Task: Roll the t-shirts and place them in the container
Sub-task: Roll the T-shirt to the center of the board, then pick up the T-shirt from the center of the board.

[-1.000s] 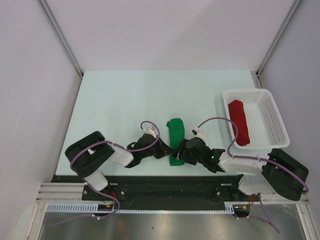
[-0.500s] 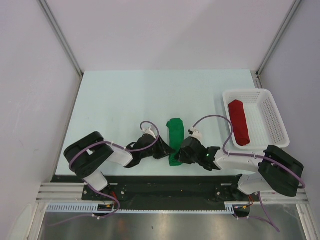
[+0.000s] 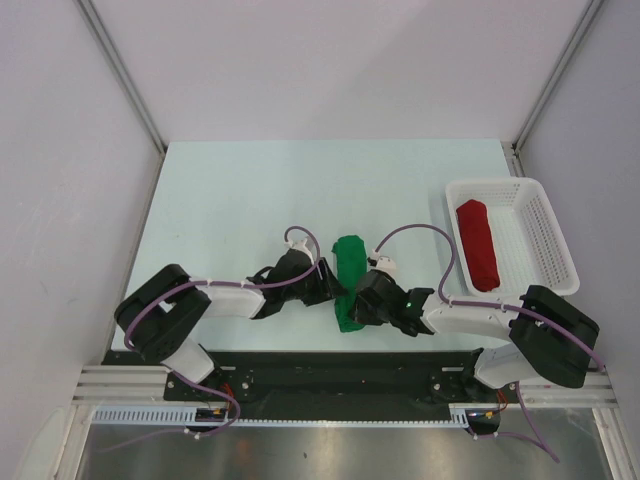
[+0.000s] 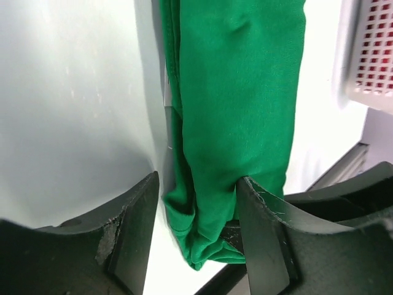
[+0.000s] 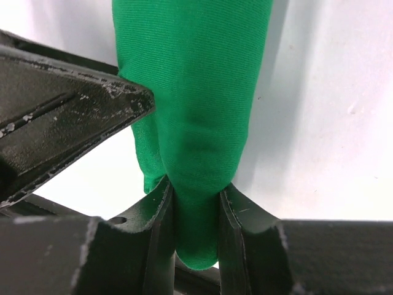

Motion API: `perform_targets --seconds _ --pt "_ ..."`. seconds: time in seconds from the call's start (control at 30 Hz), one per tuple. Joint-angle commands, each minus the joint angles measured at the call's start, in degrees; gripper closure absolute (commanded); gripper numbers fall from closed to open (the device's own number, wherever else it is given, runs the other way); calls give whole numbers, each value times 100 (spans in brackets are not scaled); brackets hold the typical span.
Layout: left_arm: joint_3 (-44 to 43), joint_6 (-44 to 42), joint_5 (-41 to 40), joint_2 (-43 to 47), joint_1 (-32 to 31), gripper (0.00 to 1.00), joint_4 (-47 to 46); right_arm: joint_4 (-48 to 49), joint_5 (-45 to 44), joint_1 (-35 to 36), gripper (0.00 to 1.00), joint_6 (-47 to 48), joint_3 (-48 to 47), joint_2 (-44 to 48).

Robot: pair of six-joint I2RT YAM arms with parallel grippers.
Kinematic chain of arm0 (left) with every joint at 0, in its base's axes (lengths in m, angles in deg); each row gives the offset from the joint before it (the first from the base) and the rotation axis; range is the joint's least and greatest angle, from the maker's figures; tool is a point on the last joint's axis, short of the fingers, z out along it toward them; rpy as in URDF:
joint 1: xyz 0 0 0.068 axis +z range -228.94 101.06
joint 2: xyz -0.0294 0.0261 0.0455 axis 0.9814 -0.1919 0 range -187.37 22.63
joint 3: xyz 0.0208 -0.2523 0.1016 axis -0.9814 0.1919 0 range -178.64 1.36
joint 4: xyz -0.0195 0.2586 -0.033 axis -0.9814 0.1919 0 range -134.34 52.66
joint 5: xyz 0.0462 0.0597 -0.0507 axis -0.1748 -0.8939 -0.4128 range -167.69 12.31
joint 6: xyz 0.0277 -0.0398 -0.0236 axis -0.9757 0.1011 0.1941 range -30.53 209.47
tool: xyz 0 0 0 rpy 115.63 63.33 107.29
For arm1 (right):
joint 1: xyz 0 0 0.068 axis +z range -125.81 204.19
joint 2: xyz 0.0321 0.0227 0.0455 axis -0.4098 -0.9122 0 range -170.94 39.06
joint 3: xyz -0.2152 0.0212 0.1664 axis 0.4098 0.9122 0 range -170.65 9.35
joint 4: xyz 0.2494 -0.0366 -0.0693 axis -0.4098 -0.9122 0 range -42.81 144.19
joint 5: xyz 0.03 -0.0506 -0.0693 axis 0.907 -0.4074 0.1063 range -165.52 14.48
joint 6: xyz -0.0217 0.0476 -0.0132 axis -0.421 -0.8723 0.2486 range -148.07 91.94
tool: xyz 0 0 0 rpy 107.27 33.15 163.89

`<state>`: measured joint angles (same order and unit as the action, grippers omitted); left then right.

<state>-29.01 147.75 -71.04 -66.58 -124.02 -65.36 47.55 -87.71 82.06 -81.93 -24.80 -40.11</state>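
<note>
Green knit cloth, smooth and faintly ribbed, fills both wrist views: the green t-shirt (image 3: pixel 350 272) is a long, narrow roll lying on the pale table (image 3: pixel 240 200), its near end between the two arms.

Only the overhead view shows the whole layout. The roll runs away from the bases, and well to its right sits the white mesh basket (image 3: pixel 560 250) with the red t-shirt (image 3: pixel 478 245) inside as a compact roll.

The left wrist view alone shows the layered edges of folded cloth along the roll's side. It also shows a corner of the basket's grid with red behind it. Here the left gripper (image 4: pixel 196 184) stands spread, its scuffed black fingers (image 4: pixel 138 233) on either side of the roll's end. One finger touches the cloth and the cloth is not squeezed.

The right wrist view gives the roll's rounded end. The right gripper (image 5: pixel 195 190) is pressed in on the green cloth, pinching the end to a narrow waist between its pads. A worn black finger (image 5: pixel 73 117) of the left gripper crosses that view, its tip against the roll.
</note>
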Motion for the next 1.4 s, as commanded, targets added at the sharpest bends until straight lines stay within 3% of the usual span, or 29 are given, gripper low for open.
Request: perform_targets --seconds 0.0,0.2,0.3,0.33,0.47,0.5,0.6,0.67,1.03,1.23,1.37 --pt "-337 -686 -446 -219 192 41 967 -567 -21 -74 89 342 23 -309" --pt "-601 -801 -393 -659 201 49 941 -620 76 -179 87 430 5 -283" --pt "-619 -766 -419 -800 201 68 1003 -611 111 -214 79 412 5 -212" --pt "-611 -757 -419 -835 201 82 1012 -620 120 -214 73 421 5 -134" --pt "-514 -678 -437 -905 201 100 977 -663 129 -302 55 395 -4 86" --pt "-488 -669 -428 -931 201 100 942 -681 111 -302 51 377 -4 148" --pt "-391 -625 -411 -967 201 100 845 -734 67 -407 24 272 5 473" --pt "-356 -599 -402 -984 201 100 836 -699 85 -547 18 210 5 754" --pt "-268 -502 -349 -1090 201 100 695 547 1042 -1716 17 87 110 755" --pt "-241 -467 -288 -1151 201 100 625 1707 1657 -2068 18 61 93 26" --pt "-250 -458 -270 -1178 201 100 625 1867 1614 -2034 19 61 -4 -457"
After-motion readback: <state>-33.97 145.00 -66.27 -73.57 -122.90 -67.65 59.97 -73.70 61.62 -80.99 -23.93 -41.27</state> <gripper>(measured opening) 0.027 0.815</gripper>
